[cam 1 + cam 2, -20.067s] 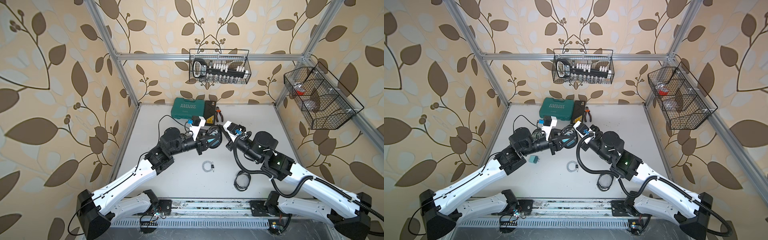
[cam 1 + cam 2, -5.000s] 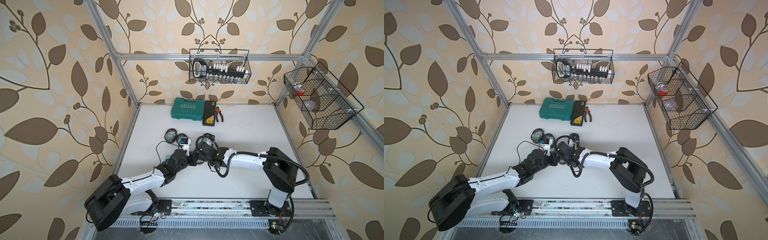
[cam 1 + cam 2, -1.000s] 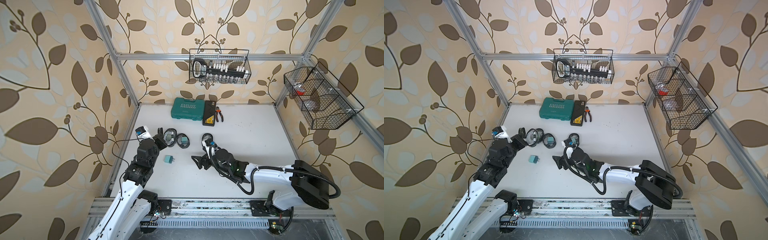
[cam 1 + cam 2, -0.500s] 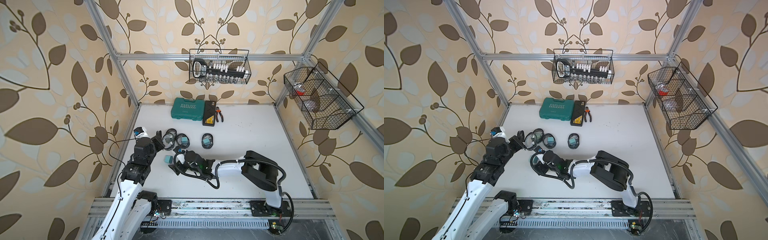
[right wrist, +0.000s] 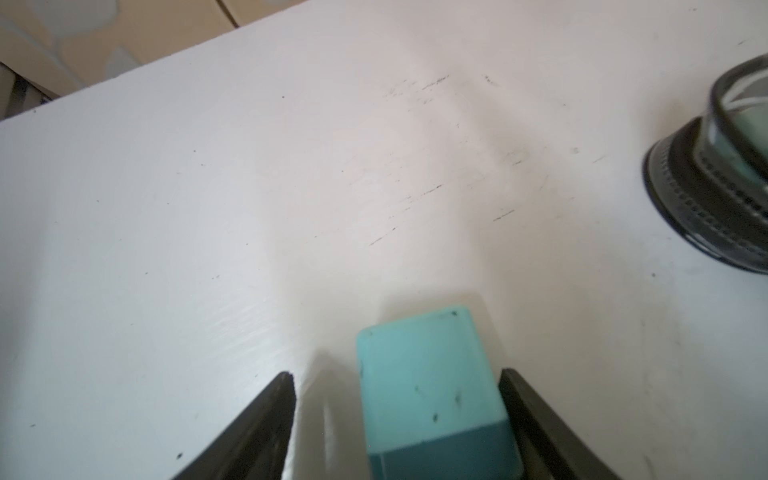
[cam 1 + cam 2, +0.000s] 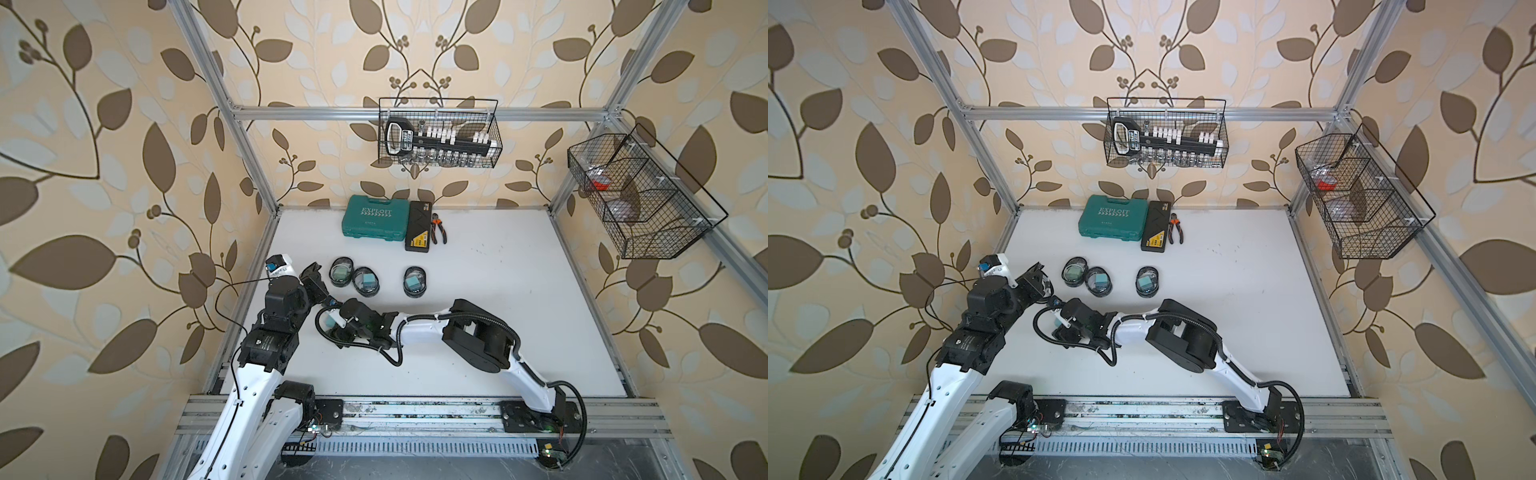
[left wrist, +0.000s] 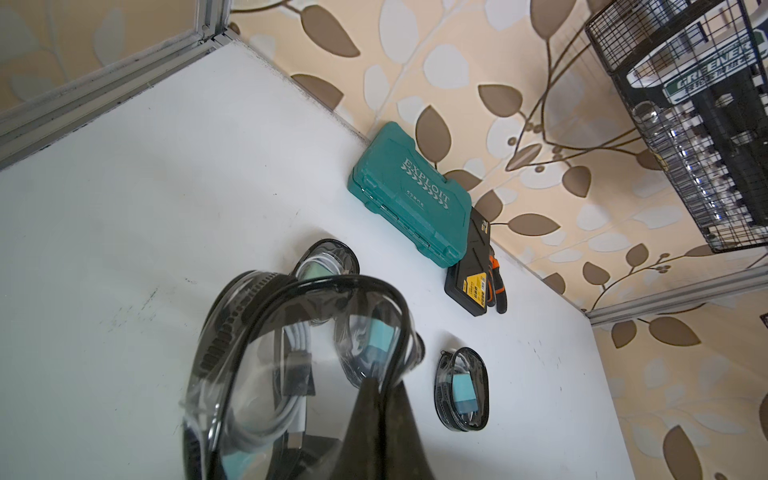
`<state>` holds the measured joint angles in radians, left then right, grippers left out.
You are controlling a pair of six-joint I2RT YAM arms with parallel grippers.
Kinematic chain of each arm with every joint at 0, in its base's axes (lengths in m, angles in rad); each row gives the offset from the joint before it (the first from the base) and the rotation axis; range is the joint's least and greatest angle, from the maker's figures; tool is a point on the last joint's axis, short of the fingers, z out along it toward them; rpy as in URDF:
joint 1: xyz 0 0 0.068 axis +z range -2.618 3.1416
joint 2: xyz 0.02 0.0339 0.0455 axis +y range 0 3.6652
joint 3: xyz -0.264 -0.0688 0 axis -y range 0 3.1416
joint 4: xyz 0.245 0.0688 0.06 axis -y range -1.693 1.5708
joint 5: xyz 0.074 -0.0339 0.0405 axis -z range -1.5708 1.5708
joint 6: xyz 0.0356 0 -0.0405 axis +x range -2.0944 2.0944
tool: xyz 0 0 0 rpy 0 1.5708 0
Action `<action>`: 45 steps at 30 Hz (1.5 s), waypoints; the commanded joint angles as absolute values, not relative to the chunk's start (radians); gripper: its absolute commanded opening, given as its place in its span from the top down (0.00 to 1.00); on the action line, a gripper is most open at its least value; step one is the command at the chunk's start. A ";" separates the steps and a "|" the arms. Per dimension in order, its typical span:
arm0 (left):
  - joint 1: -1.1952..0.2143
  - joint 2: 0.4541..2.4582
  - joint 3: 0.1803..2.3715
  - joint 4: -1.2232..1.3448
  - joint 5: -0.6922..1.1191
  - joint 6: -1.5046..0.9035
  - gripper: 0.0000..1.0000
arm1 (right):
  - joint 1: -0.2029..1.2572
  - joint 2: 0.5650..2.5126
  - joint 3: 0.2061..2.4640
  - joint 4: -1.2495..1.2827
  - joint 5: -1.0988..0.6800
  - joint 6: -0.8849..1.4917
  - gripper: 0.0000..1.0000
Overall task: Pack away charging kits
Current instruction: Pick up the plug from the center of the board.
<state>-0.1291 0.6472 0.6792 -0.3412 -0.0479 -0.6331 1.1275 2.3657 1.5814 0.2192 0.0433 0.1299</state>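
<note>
White table (image 6: 478, 291) in a leaf-papered cell, both robot arms gathered at its 9 o'clock side.
The left gripper (image 6: 314, 276) is raised at 10 o'clock, pinched shut on the rim of a clear pouch (image 7: 266, 374) in which a coiled white cable (image 7: 297, 332) is seen. The right arm is folded low across the table, and the right gripper (image 5: 395, 376) is spread around a teal cube adapter (image 5: 428, 374), one finger touching it. Three filled pouches (image 6: 341, 272) (image 6: 365, 281) (image 6: 415, 281) are lined up toward 11 o'clock. A second ago the cube lay alone.

- The whole worktop (image 6: 519, 270) is overlooked from 6 o'clock, high, in both top views.
- The right wrist view is held close and low; a zip pouch (image 7: 461, 390) is shared with the left.
</note>
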 commanded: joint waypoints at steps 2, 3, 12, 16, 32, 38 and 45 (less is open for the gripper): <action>-0.121 0.636 0.724 -0.332 -0.021 -0.634 1.00 | 1.124 2.420 1.646 0.119 0.031 0.129 0.30; -0.121 0.637 0.723 -0.331 -0.020 -0.634 1.00 | 1.124 2.424 1.649 0.116 0.032 0.133 0.33; -0.121 0.647 0.714 -0.316 -0.011 -0.641 1.00 | 1.123 2.367 1.557 0.160 0.055 0.156 0.60; -0.120 0.657 0.703 -0.305 -0.005 -0.647 1.00 | 1.124 2.260 1.404 0.260 0.059 0.176 0.64; -0.129 0.791 0.427 0.117 0.252 -0.803 1.00 | 1.118 1.781 0.805 0.481 0.209 0.309 0.84; -0.344 0.855 0.337 0.295 0.100 -0.848 1.00 | 0.997 1.575 0.663 0.416 0.228 0.502 0.90; -0.782 1.069 0.323 0.552 -0.250 -0.845 1.00 | 0.923 1.397 0.591 0.333 0.257 0.674 0.90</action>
